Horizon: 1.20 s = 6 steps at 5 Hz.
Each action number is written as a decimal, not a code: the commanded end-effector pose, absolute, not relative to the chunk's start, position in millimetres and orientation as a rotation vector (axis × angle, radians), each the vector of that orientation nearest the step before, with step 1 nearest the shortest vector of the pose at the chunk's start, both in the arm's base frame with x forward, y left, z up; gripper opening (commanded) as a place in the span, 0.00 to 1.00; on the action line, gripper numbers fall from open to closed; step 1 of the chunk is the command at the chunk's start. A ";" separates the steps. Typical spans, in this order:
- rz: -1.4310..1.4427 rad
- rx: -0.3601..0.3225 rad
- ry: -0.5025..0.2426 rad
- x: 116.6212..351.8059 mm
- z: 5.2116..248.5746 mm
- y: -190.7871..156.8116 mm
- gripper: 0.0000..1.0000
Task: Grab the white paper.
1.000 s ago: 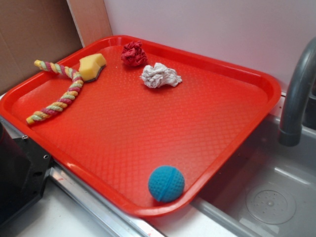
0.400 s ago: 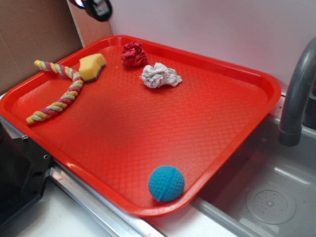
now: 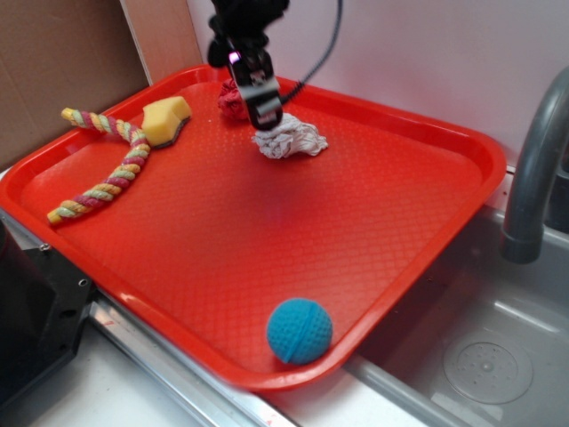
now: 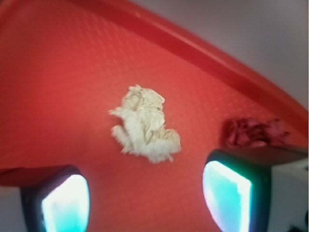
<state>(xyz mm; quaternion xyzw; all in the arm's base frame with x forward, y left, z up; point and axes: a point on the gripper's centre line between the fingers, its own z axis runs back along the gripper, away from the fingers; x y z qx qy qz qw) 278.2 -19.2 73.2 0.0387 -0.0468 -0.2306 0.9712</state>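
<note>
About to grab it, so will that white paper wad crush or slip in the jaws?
The paper looks loosely crumpled, so it will probably squash and feel light. Its creases should catch the open jaws; it's unlikely to roll on the tray.

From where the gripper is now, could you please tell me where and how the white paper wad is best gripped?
Grip the white paper wad across its bulky middle, coming straight down from above. It lies loose on the red tray, apart from the dark red wad, and the open gripper probably spans its narrower width.
</note>
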 end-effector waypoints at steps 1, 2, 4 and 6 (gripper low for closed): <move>-0.500 0.069 -0.140 302.2 47.9 -22.9 1.00; -0.518 0.040 -0.183 301.3 29.5 -30.8 1.00; -0.455 0.034 -0.144 301.4 20.4 -26.0 0.00; -0.390 -0.011 -0.155 288.6 45.8 -10.3 0.00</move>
